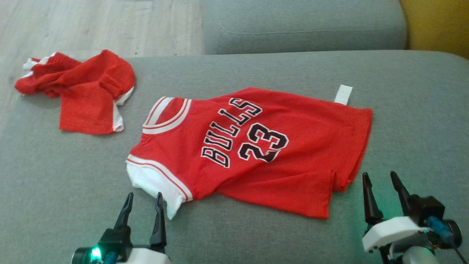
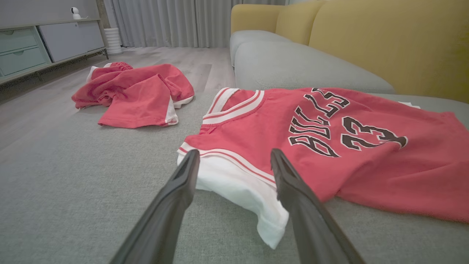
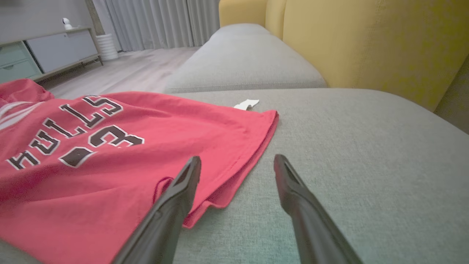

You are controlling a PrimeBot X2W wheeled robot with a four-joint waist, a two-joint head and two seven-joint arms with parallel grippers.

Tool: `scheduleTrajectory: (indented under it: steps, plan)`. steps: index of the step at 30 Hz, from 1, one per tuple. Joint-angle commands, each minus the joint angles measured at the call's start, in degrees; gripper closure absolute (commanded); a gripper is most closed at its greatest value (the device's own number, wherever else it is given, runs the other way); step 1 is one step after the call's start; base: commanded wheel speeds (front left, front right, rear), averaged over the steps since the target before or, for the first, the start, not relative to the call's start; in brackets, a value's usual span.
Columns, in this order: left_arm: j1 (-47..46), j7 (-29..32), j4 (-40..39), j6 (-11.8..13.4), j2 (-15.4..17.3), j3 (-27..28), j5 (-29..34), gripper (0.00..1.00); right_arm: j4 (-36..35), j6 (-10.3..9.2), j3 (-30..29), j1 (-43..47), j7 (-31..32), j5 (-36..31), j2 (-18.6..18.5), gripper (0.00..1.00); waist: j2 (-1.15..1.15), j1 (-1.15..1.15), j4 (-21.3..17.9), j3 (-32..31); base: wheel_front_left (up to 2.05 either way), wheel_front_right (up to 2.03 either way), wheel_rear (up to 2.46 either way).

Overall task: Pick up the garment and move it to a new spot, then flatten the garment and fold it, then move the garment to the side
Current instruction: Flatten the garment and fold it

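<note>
Upholstery of the grey sofa seat (image 1: 403, 146) carries every item I am working with.

1. Far left: a crumpled red garment (image 1: 80, 91) with white trim lies bunched near the seat's edge, well apart from both grippers. Wooden floor (image 1: 91, 25) shows beyond it.
2. Lower left: the left gripper (image 1: 143, 196) sits low over the seat, its two dark fingers spread apart with nothing clamped between them. In the left wrist view, the fingertips frame the white sleeve (image 2: 234, 183), which lies just ahead of them. I cannot tell whether the finger nearer the cloth touches it.
3. Centre: the jersey (image 1: 249, 154) lies on the middle of the seat, spread mostly flat and front up. Its neckline points left and its hem points right. The black "BULLS 23" lettering (image 1: 245, 134) is readable. The cloth puckers at the near hem corner.
4. Right of centre: a white tag (image 1: 343, 94) sticks out past the jersey's far edge, near the far hem corner.
5. Lower right: the right gripper (image 1: 379, 175) has its fingers spread and empty, just beside the near hem corner, over bare seat.
6. Far right: a yellow backrest (image 1: 436, 25) borders the seat.
</note>
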Motion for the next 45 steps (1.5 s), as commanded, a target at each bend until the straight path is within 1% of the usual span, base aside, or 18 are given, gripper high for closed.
scheduleTrajectory:
  steps: [1,4,12,19,22,24,25,26,27,29,30,36,40,45]
  plan:
    - [-1.8,-0.8,-2.1,0.1,0.0,2.3,-0.2,0.00,-0.9,0.21,0.8,-3.6,0.2,-0.3,-0.3,0.00,0.00,0.00,1.0,0.0,0.00,0.00,0.00]
    - [-1.9,-1.5,-3.2,0.1,-0.5,2.3,-0.2,0.00,2.0,0.21,-1.7,-7.0,2.8,-1.4,-0.3,0.00,0.00,0.00,2.5,0.4,0.00,0.00,0.00]
    - [-2.7,-2.1,-5.0,0.1,-0.9,2.0,0.0,0.00,9.4,0.21,-8.4,-17.1,9.9,-7.8,-0.3,0.00,0.00,0.00,6.5,3.5,0.00,0.00,0.00]
    - [-3.6,-2.4,-6.0,0.2,-1.1,1.9,0.0,0.00,16.5,0.21,-15.8,-20.8,15.6,-14.1,-0.3,0.00,0.00,0.00,9.1,6.0,0.00,0.00,0.00]
    - [-3.7,-2.5,-6.3,0.3,-1.2,2.0,0.0,0.00,19.3,0.21,-17.0,-21.3,16.7,-14.4,-0.3,0.00,0.00,0.00,9.6,6.3,0.00,0.00,0.00]
    - [-3.7,-2.5,-6.5,0.3,-1.2,2.0,-0.1,0.00,21.4,0.21,-16.6,-21.6,16.8,-13.2,-0.3,0.00,0.00,0.00,9.8,6.3,0.00,0.00,0.00]
    - [-3.7,-2.6,-6.6,0.3,-1.2,2.0,-0.1,0.00,22.4,0.21,-16.2,-21.9,16.8,-12.3,-0.3,0.06,0.00,0.00,9.9,6.3,0.00,0.00,0.00]
    - [-3.7,-2.6,-6.6,0.3,-1.2,2.0,-0.1,0.00,23.3,0.21,-15.8,-22.2,16.6,-11.5,-0.3,0.36,0.00,0.00,9.9,6.3,0.00,0.00,0.00]
    - [-3.7,-2.6,-6.7,0.4,-1.1,2.1,-0.2,0.00,23.8,0.21,-15.5,-22.5,16.3,-11.1,-0.3,0.59,0.00,0.00,10.0,6.3,0.00,0.00,0.00]
    - [-3.8,-2.6,-6.7,0.4,-1.1,2.1,-0.2,0.00,24.1,0.21,-15.0,-23.2,15.3,-11.2,-0.3,0.85,0.00,0.00,10.1,6.4,0.00,0.00,0.00]
    - [-3.9,-2.6,-6.8,0.4,-1.1,2.1,-0.2,0.00,24.1,0.21,-14.9,-23.6,14.8,-11.5,-0.3,1.00,0.00,0.00,10.1,6.4,0.00,0.00,0.00]
    - [-4.1,-2.7,-7.2,0.4,-0.9,2.1,-0.3,0.00,23.4,0.21,-14.3,-27.6,13.2,-13.2,-2.3,1.00,0.00,0.00,10.3,7.0,0.00,0.00,0.00]
    - [-4.6,-2.8,-7.6,0.4,-0.9,2.2,-0.3,0.00,23.1,0.21,-13.7,-32.8,13.5,-13.7,-5.3,1.00,0.00,0.00,10.6,8.1,0.00,0.00,0.00]
    - [-5.1,-2.9,-8.0,0.4,-0.9,2.2,-0.2,0.00,22.7,0.21,-13.1,-39.3,14.4,-14.6,-10.2,1.00,0.00,0.00,11.5,9.9,0.00,0.00,0.00]
